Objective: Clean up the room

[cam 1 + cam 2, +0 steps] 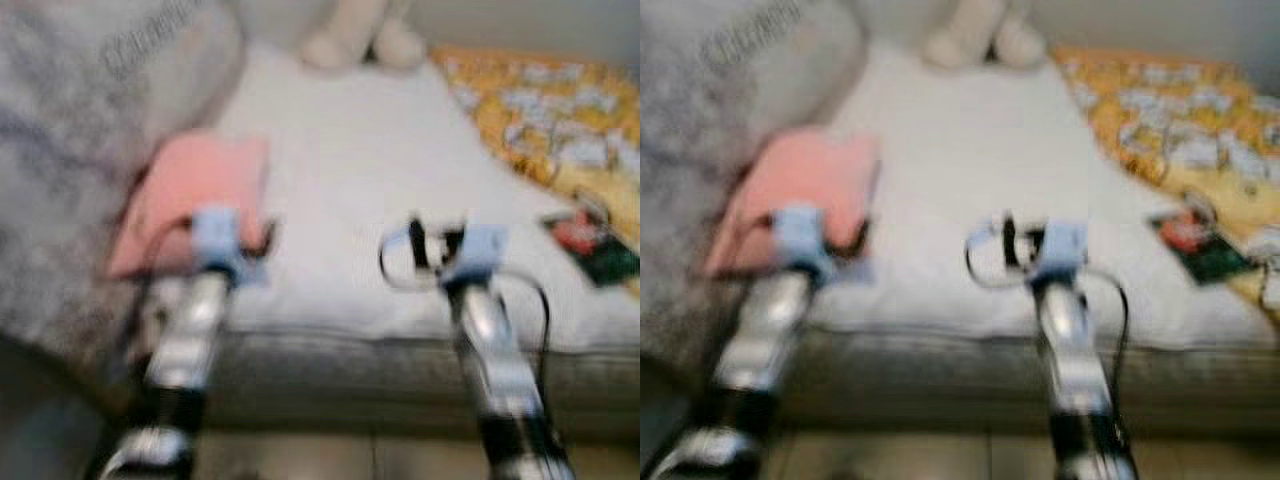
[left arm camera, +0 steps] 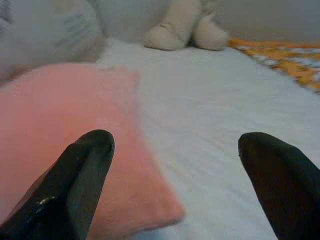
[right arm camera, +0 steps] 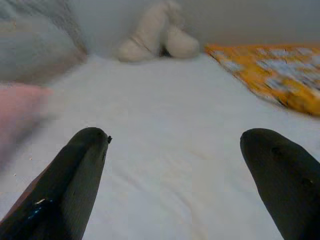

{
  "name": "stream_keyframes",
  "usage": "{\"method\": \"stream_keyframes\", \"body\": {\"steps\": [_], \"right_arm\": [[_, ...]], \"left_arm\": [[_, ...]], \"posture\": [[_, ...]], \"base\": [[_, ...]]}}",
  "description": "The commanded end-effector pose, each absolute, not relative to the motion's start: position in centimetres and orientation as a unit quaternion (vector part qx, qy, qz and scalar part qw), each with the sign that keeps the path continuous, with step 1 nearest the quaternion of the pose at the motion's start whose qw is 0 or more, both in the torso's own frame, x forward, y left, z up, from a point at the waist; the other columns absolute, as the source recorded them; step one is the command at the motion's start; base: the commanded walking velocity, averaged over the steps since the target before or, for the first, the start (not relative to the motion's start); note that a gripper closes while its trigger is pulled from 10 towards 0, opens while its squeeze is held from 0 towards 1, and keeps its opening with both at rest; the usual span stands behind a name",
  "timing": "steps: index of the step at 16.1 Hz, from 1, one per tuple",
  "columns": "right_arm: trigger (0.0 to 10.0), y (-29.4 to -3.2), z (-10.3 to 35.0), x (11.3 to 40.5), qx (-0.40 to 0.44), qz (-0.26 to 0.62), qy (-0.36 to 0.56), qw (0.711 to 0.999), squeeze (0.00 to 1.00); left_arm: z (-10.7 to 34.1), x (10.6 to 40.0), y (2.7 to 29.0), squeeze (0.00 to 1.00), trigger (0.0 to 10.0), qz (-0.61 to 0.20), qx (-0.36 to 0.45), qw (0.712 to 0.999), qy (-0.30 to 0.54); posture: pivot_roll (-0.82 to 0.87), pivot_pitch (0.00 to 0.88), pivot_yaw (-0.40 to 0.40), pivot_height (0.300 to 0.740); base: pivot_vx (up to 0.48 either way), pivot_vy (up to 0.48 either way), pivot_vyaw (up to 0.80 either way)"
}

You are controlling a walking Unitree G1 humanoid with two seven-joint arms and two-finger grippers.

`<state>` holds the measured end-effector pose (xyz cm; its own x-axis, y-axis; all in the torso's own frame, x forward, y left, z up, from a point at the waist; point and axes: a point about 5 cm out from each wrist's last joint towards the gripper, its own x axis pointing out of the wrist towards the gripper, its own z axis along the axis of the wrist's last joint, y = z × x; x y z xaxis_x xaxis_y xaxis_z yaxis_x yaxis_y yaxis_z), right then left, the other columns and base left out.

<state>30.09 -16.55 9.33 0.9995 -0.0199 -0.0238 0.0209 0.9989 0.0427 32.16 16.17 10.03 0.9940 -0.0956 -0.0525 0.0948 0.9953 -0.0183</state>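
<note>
Reaching over the near edge of the bed (image 1: pixel 350 200) with the left gripper (image 2: pixel 175 150), fingers (image 2: pixel 82 175) spread wide and grasping nothing. Hovering right at the near corner of the pink pillow (image 1: pixel 190 195), one finger over the pillow, the other over bare white sheet. Lying toward the left edge of the bed, that pillow, just beside the grey blanket (image 1: pixel 60 150) heaped along that edge.

Reaching over the same near edge with the right gripper (image 3: pixel 175 155), fingers (image 3: pixel 80 175) likewise parted and empty, hanging over the middle of the sheet, well apart from the pillow.

Spreading over the right side of the bed, an orange patterned cover (image 1: pixel 550 120). Sitting at the far edge, a cream plush toy (image 2: pixel 182 27). Lying near the right edge, close to the orange cover, a small red and dark object (image 1: pixel 590 245), too blurred for naming.
</note>
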Motion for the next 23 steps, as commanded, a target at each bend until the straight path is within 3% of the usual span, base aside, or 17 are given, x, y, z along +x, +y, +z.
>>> {"method": "stream_keyframes", "body": {"steps": [1,4,11,23], "right_arm": [[10.0,-17.8,9.3,29.9,0.018,-0.03,0.008,0.999,0.0],[10.0,-18.9,8.8,29.4,0.02,-0.035,0.01,0.999,0.0],[10.0,-17.3,10.1,31.1,0.01,0.009,-0.014,1.0,0.0],[10.0,-17.1,9.1,30.8,0.014,0.007,0.003,1.0,0.0]], "left_arm": [[10.0,32.2,15.0,0.0,10.0,-0.062,-0.012,0.998,0.022],[9.5,31.6,16.2,0.0,10.0,-0.047,0.0,0.999,0.023],[10.6,32.1,14.0,0.0,10.0,-0.07,0.004,0.998,-0.009],[10.8,31.7,13.3,0.0,10.0,-0.09,0.005,0.996,-0.02]], "posture": [[-0.01,0.0,-0.004,0.74],[0.0,0.0,0.002,0.74],[0.0,0.0,-0.007,0.74],[0.0,0.0,0.006,0.74]], "base": [[0.345,-0.33,0.0],[0.34,-0.335,0.0],[0.324,-0.35,0.0],[0.313,-0.361,0.0]]}}
